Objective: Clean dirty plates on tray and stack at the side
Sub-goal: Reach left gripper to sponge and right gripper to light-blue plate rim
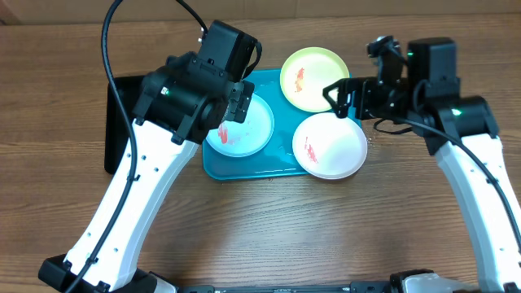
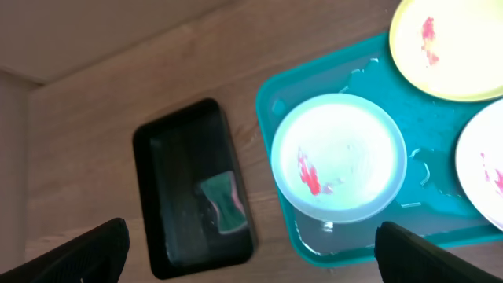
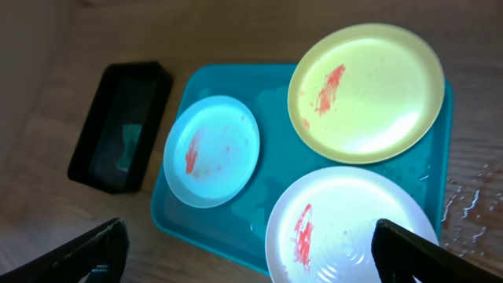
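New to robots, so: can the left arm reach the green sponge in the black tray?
Probably yes: the sponge lies uncovered in the black tray, and the open left gripper hangs close by, nothing between.

You look down on a brown wood-grain surface (image 1: 269,236) that fills the overhead view, evenly and brightly lit. Along its far edge runs a paler strip (image 1: 73,8); you cannot tell what it is.

This looks like a robotics lab bench. Two white-and-black cabled robot arms (image 1: 138,187) stand at a wood-grain tabletop (image 1: 269,236), with red-smeared round plastic plates (image 1: 330,146) laid on a turquoise rectangular plastic tray (image 1: 273,163).
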`<action>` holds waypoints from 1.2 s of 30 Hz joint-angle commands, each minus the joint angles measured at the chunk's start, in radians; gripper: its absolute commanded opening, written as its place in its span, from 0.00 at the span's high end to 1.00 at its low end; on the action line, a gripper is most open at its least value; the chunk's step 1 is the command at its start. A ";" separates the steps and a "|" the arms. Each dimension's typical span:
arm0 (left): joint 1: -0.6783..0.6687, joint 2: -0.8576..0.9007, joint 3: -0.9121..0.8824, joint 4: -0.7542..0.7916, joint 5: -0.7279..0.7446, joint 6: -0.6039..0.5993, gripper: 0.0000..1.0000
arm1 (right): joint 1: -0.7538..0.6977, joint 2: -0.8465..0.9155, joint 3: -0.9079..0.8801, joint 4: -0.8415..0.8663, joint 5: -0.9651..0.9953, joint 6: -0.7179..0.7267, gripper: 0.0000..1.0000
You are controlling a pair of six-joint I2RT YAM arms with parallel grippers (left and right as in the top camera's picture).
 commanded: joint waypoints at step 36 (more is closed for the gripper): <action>0.300 0.084 0.017 -0.104 0.138 -0.439 0.09 | 0.279 0.380 0.032 0.336 0.298 0.327 0.31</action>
